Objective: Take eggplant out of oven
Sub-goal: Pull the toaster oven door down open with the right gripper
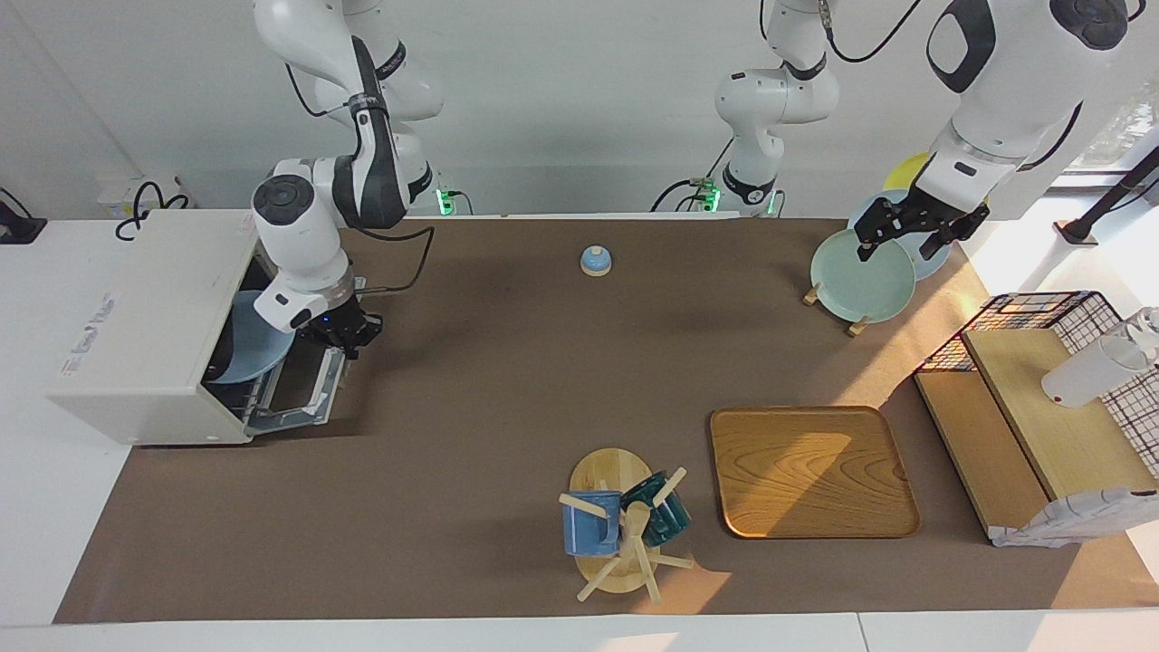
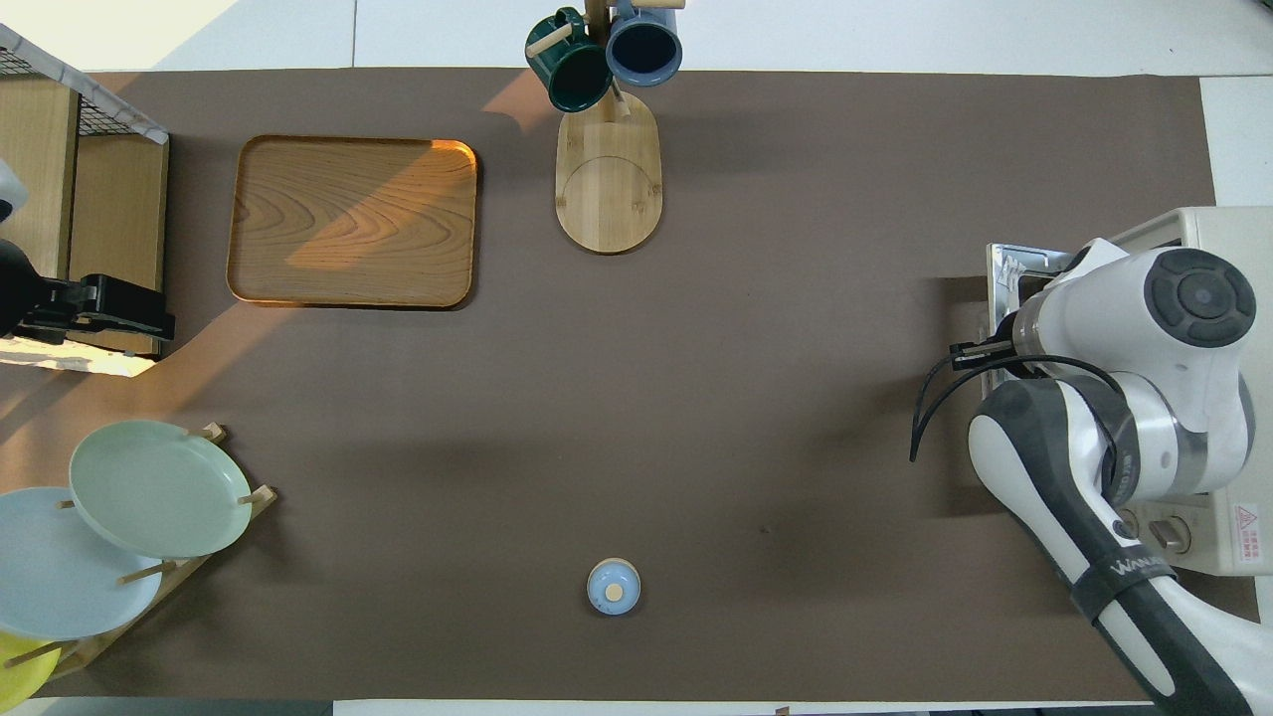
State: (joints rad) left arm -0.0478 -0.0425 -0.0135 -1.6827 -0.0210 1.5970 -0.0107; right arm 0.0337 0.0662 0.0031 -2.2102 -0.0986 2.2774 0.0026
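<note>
The cream-white oven [image 1: 136,317] stands at the right arm's end of the table, its door [image 1: 303,398] dropped open. It also shows in the overhead view [image 2: 1228,234], mostly under the right arm. A light blue plate [image 1: 258,344] sits inside it. My right gripper [image 1: 342,342] hangs at the oven's mouth, just over the open door. The gripper does not hold the eggplant. My left gripper [image 1: 910,240] waits in the air between the plate rack and the wooden shelf.
A plate rack holds a green plate [image 1: 860,276] and other plates at the left arm's end. A wooden tray [image 1: 810,471], a mug tree [image 1: 625,525] with two mugs, a small blue bell [image 1: 596,261] and a wire-sided wooden shelf [image 1: 1041,398] also stand on the table.
</note>
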